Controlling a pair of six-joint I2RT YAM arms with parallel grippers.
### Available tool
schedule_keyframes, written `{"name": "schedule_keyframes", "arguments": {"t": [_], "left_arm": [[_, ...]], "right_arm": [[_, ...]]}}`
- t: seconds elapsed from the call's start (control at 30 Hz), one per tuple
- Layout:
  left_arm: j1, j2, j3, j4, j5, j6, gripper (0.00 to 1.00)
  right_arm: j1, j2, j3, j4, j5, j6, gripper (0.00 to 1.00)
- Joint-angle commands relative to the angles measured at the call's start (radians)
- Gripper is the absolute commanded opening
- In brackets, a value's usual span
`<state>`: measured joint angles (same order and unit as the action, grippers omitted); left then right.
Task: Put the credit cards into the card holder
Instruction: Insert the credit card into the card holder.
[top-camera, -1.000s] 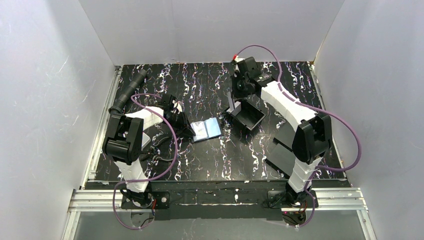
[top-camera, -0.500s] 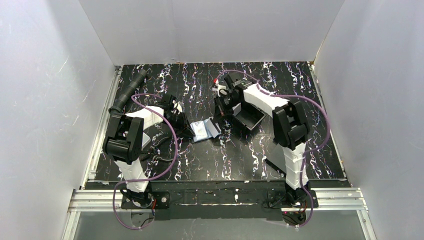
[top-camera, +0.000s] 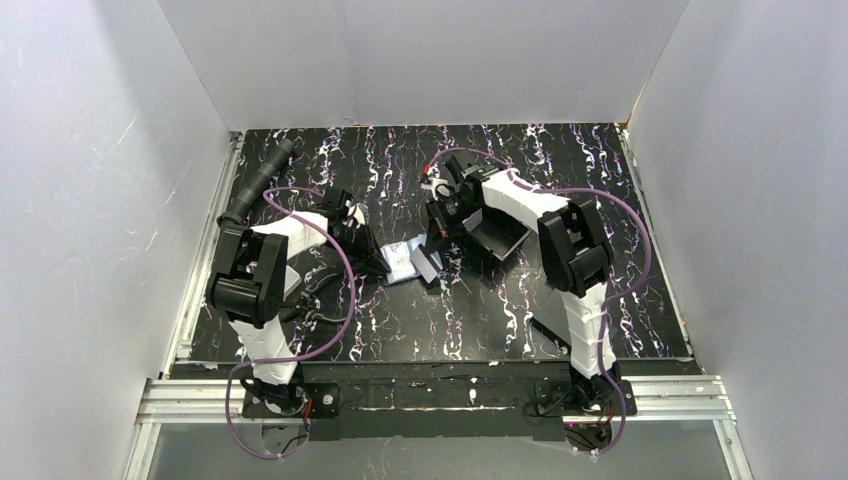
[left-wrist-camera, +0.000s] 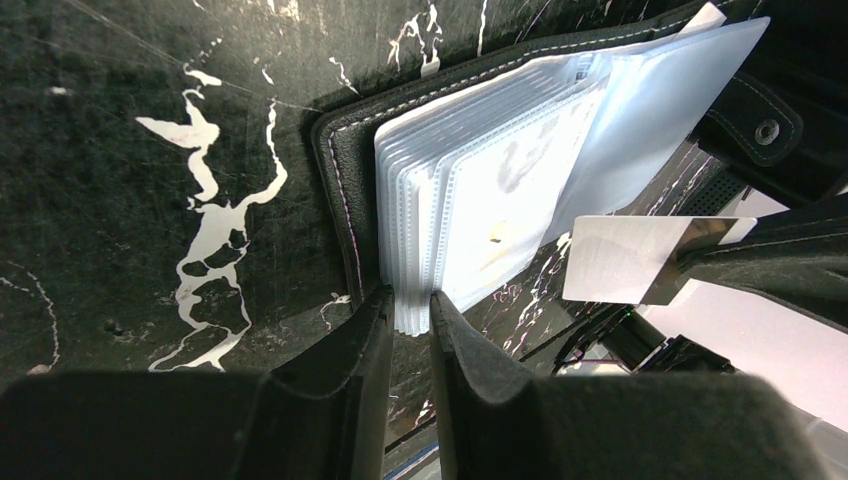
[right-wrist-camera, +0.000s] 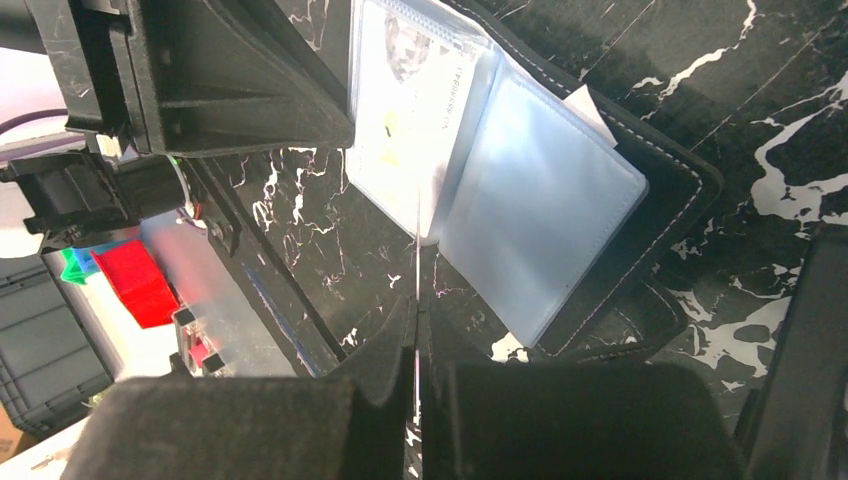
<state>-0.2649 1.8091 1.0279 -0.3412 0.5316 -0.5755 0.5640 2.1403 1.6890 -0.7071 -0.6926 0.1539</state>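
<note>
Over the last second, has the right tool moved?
Yes. The right tool, gripping a silver card, swung left and nearer, from beyond the black rimmed tray to the open black card holder.

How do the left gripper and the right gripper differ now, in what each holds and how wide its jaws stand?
The left gripper pinches the clear plastic sleeves of the open black card holder; the right gripper pinches a thin pale card. The left jaws stand slightly apart, the right nearly touch. Both grip something.
</note>
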Motion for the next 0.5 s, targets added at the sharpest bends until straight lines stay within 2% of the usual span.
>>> {"name": "schedule_keyframes", "arguments": {"t": [0.0,0.47], "left_arm": [[-0.009,0.033,-0.004,-0.049,-0.052,0.029,0.17],[-0.010,0.038,-0.003,-0.048,-0.048,0.032,0.16]], "right_arm": [[0.000,0.023,0.033,0.009,-0.026,-0.002,0.01],[0.000,0.074,0.052,0.032,-0.056,0.004,0.01]]}}
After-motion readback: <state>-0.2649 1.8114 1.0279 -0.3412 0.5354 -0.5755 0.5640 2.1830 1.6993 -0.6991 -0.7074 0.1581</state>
